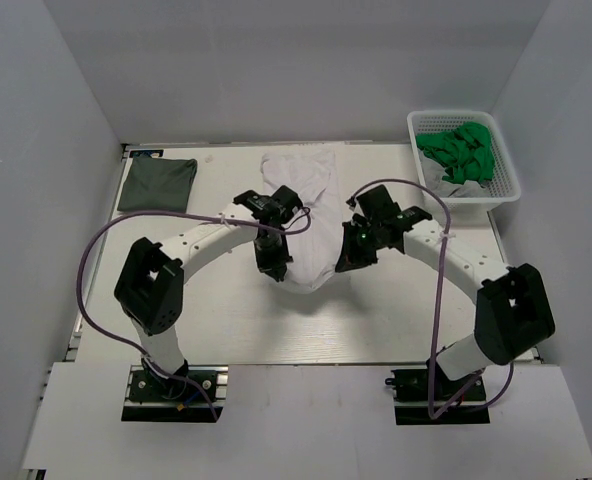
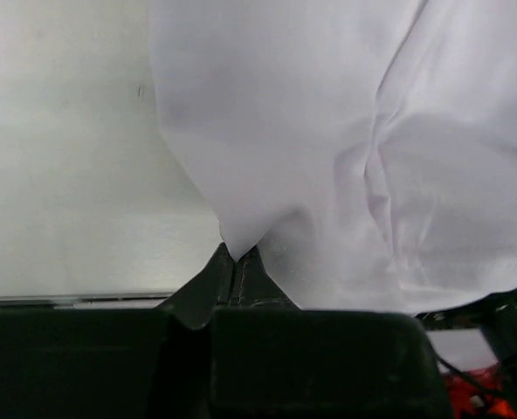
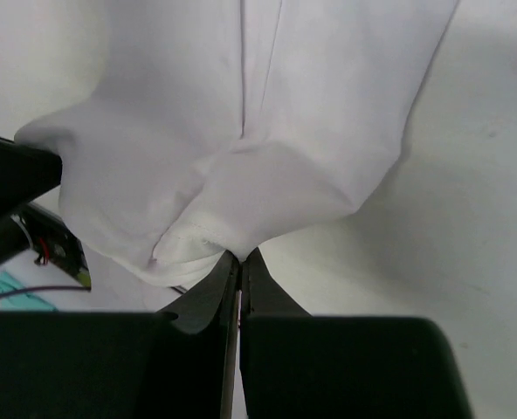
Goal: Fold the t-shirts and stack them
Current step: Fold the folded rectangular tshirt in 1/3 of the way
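Folding looks to be the step in hand, with one shirt apparently done: at the upper left of the top view the dark grey-green t-shirt (image 1: 157, 184) lies as a flat, squared-off pad on the pale table (image 1: 226, 320). Moving right, the left gripper (image 1: 274, 270) has its jaws pinched tight on a near corner of the white t-shirt (image 1: 306, 205); its wrist view shows thin cloth drawn to a point at the fingertips (image 2: 234, 260). The white shirt sits at centre frame, bunched and narrowing toward the arms, soft, with loose creases and a seam running down it. The right gripper (image 1: 347, 262) is closed just as narrowly on the other near corner, a stitched hem caught in it. To my eye the next move calls for both arms to carry that edge away in step, lay it over evenly, then release. At the upper right stands a white lattice basket (image 1: 504, 160) holding crumpled bright green cloth (image 1: 458, 152).
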{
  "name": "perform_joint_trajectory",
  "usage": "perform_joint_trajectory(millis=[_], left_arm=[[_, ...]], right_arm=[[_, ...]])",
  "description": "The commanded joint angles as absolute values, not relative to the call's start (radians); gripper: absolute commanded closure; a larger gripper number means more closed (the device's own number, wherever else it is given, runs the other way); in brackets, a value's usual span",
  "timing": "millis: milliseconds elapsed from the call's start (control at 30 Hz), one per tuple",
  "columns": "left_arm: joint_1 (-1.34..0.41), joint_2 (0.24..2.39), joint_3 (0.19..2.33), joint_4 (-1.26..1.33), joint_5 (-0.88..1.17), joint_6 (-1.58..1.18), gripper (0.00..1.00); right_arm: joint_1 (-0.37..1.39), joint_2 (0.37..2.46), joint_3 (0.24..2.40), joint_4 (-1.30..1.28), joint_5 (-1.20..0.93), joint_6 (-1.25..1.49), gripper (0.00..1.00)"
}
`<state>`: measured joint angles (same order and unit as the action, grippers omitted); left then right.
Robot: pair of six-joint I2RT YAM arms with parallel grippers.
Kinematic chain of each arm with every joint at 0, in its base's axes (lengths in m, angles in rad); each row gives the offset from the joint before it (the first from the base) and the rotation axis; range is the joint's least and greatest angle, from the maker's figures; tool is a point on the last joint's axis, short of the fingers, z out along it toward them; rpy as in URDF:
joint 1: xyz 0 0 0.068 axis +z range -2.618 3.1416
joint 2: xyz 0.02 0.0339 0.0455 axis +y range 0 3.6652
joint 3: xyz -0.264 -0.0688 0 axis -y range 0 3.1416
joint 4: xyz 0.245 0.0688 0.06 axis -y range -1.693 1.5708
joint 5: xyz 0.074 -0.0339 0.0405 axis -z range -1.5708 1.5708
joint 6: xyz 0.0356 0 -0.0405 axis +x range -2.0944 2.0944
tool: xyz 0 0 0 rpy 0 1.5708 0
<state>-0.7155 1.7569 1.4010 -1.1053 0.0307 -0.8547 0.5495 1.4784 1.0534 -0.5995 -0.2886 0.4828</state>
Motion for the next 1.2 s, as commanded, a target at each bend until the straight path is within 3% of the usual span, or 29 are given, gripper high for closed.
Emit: perform_joint_trajectory(millis=[0, 533, 1167], left_arm=[[-0.692, 1.793, 1.506, -1.149, -0.057, -0.865, 1.00], [-0.545, 2.037, 1.979, -1.184, -0.112, -0.792, 1.00], [-0.483, 2.200, 2.037, -1.066, -0.034, -0.727, 1.00]], right_arm=[[0.528, 1.540, 1.159, -0.675, -0.232, 0.462, 1.00], [0.453, 1.796, 1.601, -0.733, -0.176, 0.388, 1.00], [0.400, 2.071, 1.822, -0.735, -0.219, 0.380, 1.00]])
